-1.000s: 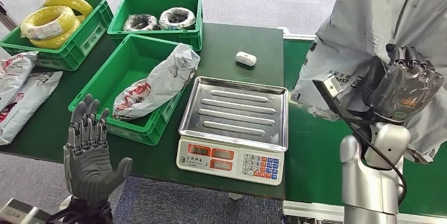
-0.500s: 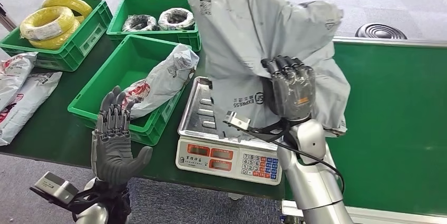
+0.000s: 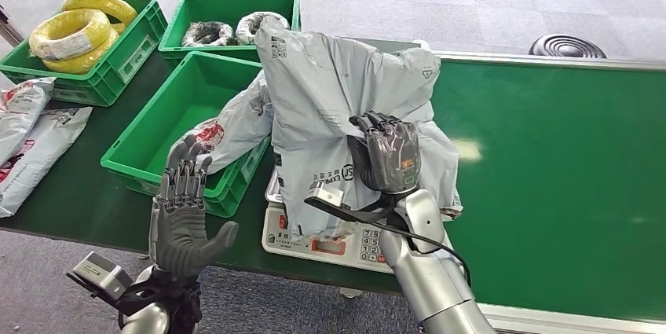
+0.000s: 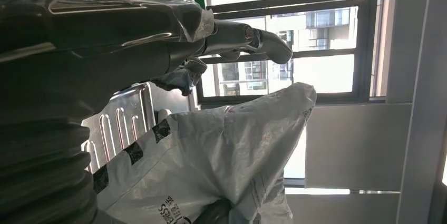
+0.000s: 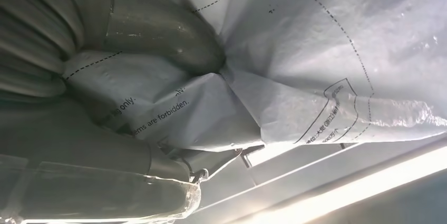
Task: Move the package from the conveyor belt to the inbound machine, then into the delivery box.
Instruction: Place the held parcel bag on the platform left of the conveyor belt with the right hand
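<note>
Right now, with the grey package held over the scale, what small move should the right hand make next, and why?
Probably lower it and let go. The right hand grips the grey package over the scale, whose tray it already hides. The left hand waits open beside the green bin.

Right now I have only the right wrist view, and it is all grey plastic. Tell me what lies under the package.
Observer: The grey package, gripped by the right hand, hangs over the scale, covering its tray and part of its display.
Operator: Report the left hand.
Observer: The left hand is raised at the table's near edge, fingers apart, holding nothing.
Operator: Name what stands beside the scale on that side.
Observer: A green crate with another bagged parcel lying in it.
</note>
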